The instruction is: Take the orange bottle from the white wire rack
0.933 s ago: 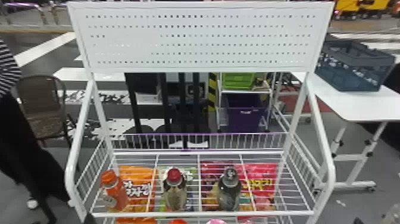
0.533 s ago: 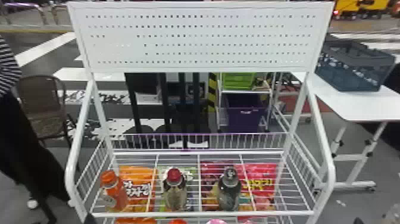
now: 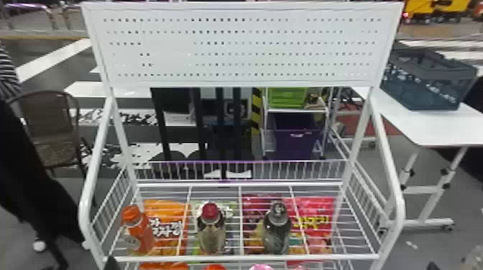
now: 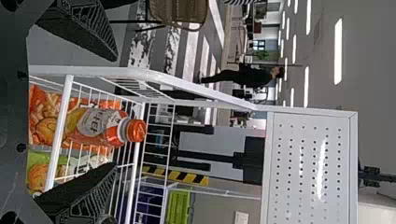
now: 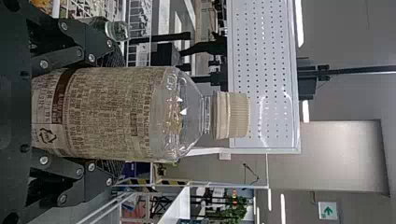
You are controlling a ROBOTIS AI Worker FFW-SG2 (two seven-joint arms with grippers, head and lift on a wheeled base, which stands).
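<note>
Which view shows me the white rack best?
Head view: it frames the rack with panel, basket and both side rails. Left wrist view: panel, left rail and part of the basket. Right wrist view: panel and some basket, behind the gripped bottle.

head view, left end effector [image 3: 112,264], shifted slightly right

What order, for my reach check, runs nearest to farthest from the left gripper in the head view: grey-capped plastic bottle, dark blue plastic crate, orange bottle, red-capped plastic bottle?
1. Orange bottle, left in the row
2. Red-capped bottle, middle
3. Grey-capped bottle, right
4. Dark blue crate, far right, on the white table
</note>
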